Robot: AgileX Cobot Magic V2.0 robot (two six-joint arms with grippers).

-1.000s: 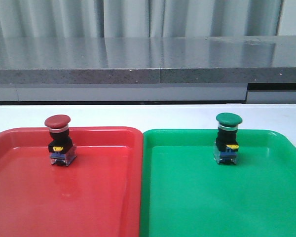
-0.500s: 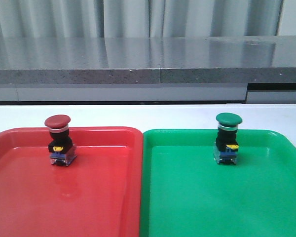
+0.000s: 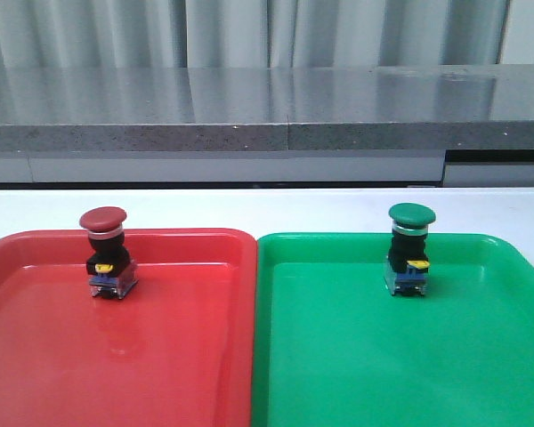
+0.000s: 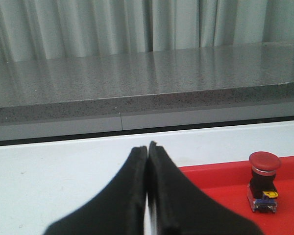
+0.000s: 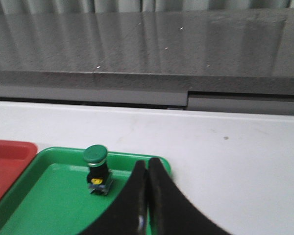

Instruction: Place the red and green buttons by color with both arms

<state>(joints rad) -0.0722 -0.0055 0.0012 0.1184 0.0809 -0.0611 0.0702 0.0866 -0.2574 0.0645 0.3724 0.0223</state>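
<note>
The front view shows both trays side by side on the white tabletop (image 3: pixel 267 206) but no arm; only the wrist views show the pincers. The left pincer (image 4: pixel 148 147) is pressed shut with nothing in it, its dark angular fingers meeting in a thin seam, held apart from the red button (image 3: pixel 108 254). The right pincer (image 5: pixel 148 162) is likewise closed and empty, just beside the green tray's (image 3: pixel 445 356) far corner. The red button stands upright near the far left of the glossy red tray (image 3: pixel 160 356); the green button (image 3: pixel 409 251) stands upright near the far edge of the green tray. Each has a domed cap, silver collar, black body, yellow tab and clear blue base. Both trays are smooth plastic with rounded corners and raised rims. Behind runs a speckled grey ledge (image 3: pixel 267 133).
</note>
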